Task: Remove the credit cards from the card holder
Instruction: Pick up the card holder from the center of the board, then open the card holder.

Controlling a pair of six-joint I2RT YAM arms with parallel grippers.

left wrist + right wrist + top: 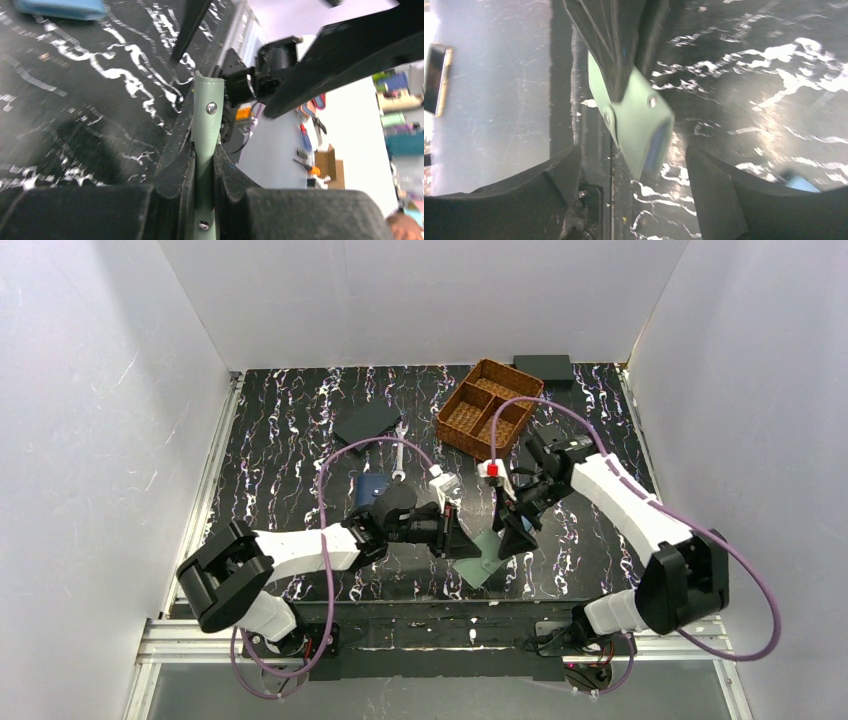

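The mint-green card holder (482, 562) is held up in the air near the table's front edge. It also shows in the right wrist view (636, 117) with two snap studs. My left gripper (455, 537) is shut on its body, one finger on each side (205, 172). My right gripper (515, 532) is open and empty. It hovers just above the holder's free corner, with its fingers (631, 167) on either side and not touching. A dark bluish strip (654, 145) shows along the holder's edge; I cannot tell if it is a card. No tan or black card is clearly visible.
A brown wicker basket (488, 408) with compartments stands at the back right, a black box (543, 367) behind it. A dark flat wallet (366, 422), a small wrench (398, 456) and a blue wallet (368, 490) lie left of centre. White walls enclose the table.
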